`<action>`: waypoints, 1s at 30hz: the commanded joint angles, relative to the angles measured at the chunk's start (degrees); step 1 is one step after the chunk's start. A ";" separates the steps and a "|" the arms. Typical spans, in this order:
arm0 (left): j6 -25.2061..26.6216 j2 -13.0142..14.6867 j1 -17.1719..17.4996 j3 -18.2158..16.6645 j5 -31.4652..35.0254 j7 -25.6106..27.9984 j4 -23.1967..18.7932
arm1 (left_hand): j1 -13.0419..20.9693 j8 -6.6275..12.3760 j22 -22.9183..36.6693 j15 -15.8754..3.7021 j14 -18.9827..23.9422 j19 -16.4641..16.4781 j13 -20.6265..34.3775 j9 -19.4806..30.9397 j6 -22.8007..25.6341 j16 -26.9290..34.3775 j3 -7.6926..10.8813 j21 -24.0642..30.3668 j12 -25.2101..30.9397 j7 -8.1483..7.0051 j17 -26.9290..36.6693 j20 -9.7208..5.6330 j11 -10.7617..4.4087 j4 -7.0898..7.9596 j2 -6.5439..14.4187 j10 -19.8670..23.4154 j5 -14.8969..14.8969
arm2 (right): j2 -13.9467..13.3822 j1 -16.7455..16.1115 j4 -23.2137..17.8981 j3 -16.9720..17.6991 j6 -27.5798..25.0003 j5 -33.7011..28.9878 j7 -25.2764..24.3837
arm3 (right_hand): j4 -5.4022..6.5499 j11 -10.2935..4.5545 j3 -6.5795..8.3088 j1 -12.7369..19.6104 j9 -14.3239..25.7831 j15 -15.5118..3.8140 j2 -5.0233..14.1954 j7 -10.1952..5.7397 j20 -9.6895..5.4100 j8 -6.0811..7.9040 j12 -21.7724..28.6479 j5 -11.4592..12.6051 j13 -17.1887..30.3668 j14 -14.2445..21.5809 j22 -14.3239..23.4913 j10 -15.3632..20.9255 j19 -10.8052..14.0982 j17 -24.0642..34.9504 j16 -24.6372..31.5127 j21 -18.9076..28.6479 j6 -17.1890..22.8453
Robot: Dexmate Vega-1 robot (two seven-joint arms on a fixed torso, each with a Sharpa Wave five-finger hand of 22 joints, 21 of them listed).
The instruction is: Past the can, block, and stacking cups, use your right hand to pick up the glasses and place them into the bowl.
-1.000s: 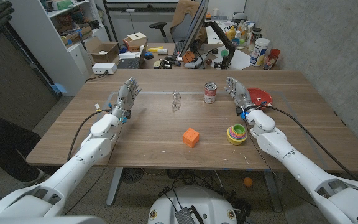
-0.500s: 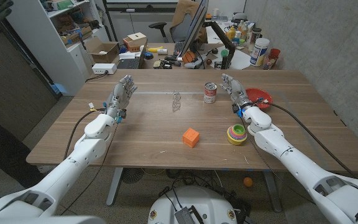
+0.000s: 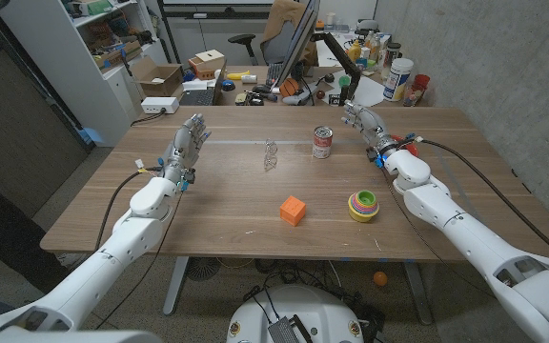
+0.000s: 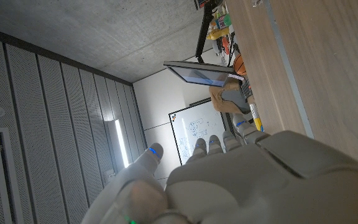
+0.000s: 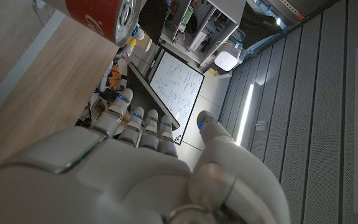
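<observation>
Right hand [image 3: 366, 121] lifted and shifted back past red-labelled metal can [image 3: 323, 142], now covering red bowl; fingers spread, empty. Left hand [image 3: 186, 146] unchanged, open. Wire-framed glasses [image 3: 271, 152] untouched.

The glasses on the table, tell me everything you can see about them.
The glasses look like a thin, clear or wire-framed pair, small in the head view, so the lenses and arms are hard to make out. They lie on the bare wood of the table toward its far side, left of the can and beyond the orange block. Nothing touches them; the right robot hand is apart from them, beyond the can.
</observation>
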 commanded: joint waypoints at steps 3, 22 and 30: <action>0.23 1.42 4.32 -0.82 1.57 3.47 -6.44 | 0.20 0.38 0.27 0.61 -0.18 0.61 0.06 0.26 0.44 0.61 0.56 0.54 0.38 -0.07 0.20 0.37 -0.05 -0.11 6.81 0.70 0.55 | -5.23 4.17 -3.42 -1.54 -1.25 -6.08 3.32 | -1.00 -0.08 0.11 1.10 0.13 0.05 -0.24 -0.73 0.55 0.19 0.10 -0.18 0.15 0.60 0.10 0.59 0.38 0.20 0.03 0.25 0.70; -0.36 1.78 7.19 -1.77 2.68 5.50 -9.86 | 0.24 0.35 0.29 1.01 0.55 1.20 0.10 0.29 1.35 0.46 0.57 0.59 0.41 0.64 0.20 0.66 0.29 -0.17 6.70 1.56 0.58 | -10.83 9.53 -11.18 -4.02 -3.73 -16.90 6.34 | -2.67 -0.58 -0.11 2.31 0.23 0.08 -0.59 -2.19 1.70 0.40 0.28 -0.34 0.27 0.96 0.19 1.40 0.35 0.36 -0.08 0.06 1.88; -0.80 1.61 7.37 -1.87 2.63 5.17 -9.63 | 0.26 0.28 0.29 1.07 0.68 1.33 0.12 0.29 1.42 0.38 0.57 0.58 0.38 0.79 0.20 0.72 0.23 -0.19 6.68 1.70 0.58 | -11.38 12.78 -13.71 -6.71 -5.42 -22.87 8.82 | -3.01 -0.62 -0.25 2.56 0.25 -0.08 -0.62 -2.52 1.66 0.19 0.12 -0.37 0.30 0.56 0.21 1.15 0.33 0.40 -0.30 0.00 1.55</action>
